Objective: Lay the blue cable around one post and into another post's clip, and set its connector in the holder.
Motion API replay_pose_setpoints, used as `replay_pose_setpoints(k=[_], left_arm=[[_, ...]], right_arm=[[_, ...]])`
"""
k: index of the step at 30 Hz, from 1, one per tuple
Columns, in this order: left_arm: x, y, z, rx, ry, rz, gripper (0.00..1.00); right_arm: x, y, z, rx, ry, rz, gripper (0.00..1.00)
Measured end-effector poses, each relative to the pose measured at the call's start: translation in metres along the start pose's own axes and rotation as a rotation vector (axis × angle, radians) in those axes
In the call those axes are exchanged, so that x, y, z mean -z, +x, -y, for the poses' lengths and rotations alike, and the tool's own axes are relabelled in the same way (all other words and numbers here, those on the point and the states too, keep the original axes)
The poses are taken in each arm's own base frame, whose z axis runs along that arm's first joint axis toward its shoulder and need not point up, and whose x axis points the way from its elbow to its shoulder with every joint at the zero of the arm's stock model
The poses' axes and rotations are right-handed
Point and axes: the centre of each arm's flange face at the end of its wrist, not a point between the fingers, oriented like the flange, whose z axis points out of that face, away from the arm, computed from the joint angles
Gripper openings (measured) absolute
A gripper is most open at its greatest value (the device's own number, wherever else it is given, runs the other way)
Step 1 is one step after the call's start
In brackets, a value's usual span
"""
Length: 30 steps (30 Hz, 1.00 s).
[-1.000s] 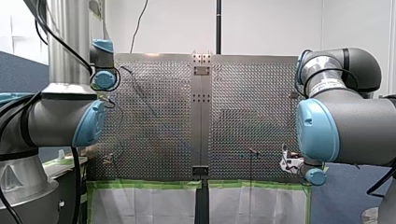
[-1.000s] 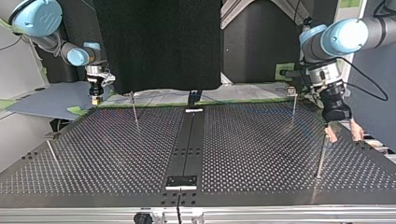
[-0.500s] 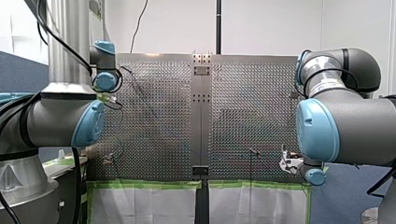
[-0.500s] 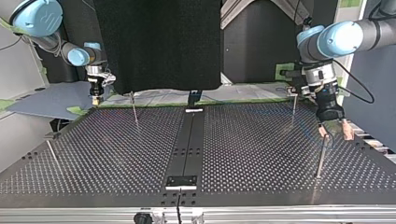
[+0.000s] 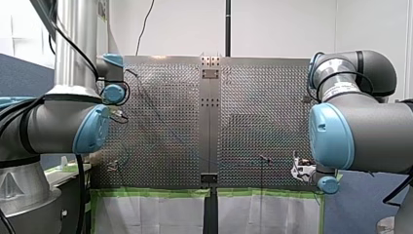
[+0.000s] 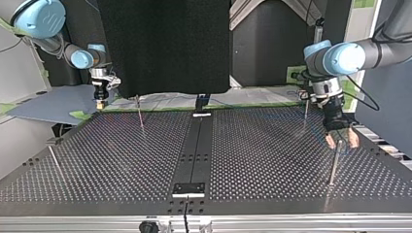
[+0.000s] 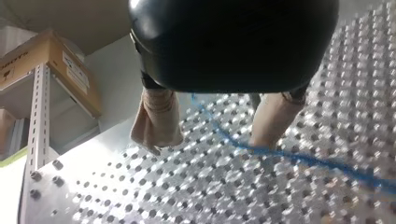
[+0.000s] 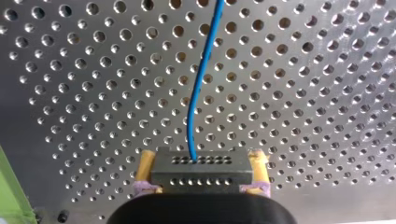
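We see the blue cable (image 8: 194,102) best in the right wrist view. It leaves the middle of the connector (image 8: 201,173) and runs straight ahead over the perforated counter (image 6: 121,160) until the frame cuts it off. The connector is a black block with two rows of holes, pinched end to end by our right jaws, yellow pads (image 8: 145,161) on both sides. The housing covers the block's rear.

Top view: right jaws at about 10 o'clock, over the counter's far edge, pointing down. The connector is too small to make out there. The cable reads only as a faint blue line along the far edge toward 1 o'clock and a thin curve at 3 o'clock beside the near post (image 6: 334,162).

Our left jaws hang at 3 o'clock over that post's top, spread, beige pads (image 6: 330,141) one either side of it. Pad-to-post contact: we can't tell. In the left wrist view the cable passes between the spread pads and on past one of them, blurred. The black housing hides what lies behind.

The other posts (image 6: 305,109) stand at 1, 11 and 9 o'clock; clips too small to see. Front view: both jaws mostly hidden behind our arms' joints, cable illegible.
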Motion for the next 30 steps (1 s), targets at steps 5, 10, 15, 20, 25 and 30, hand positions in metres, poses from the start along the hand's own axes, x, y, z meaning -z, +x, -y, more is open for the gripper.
replay_pose_setpoints(k=[5,10,15,20,25,30], left_arm=[[-0.014,-0.003,0.007,-0.002,0.005,0.026,1.00],[-0.029,-0.001,0.007,-0.020,-0.016,0.026,1.00],[-0.036,0.005,0.002,-0.043,-0.026,0.018,1.00],[-0.045,0.004,-0.001,-0.050,-0.024,0.024,1.00],[-0.054,0.006,-0.005,-0.055,-0.028,0.021,1.00],[-0.059,0.005,-0.003,-0.065,-0.018,0.025,1.00]], right_arm=[[0.000,0.000,0.000,0.000,0.000,-0.001,0.00],[0.000,0.000,0.000,0.001,0.000,-0.003,0.00],[0.000,0.000,-0.002,0.003,0.000,-0.004,0.00],[0.000,0.000,-0.004,0.009,0.005,0.000,0.00],[0.001,0.000,-0.006,0.009,0.010,0.006,0.00],[0.000,0.002,-0.008,0.008,0.018,0.011,0.00]])
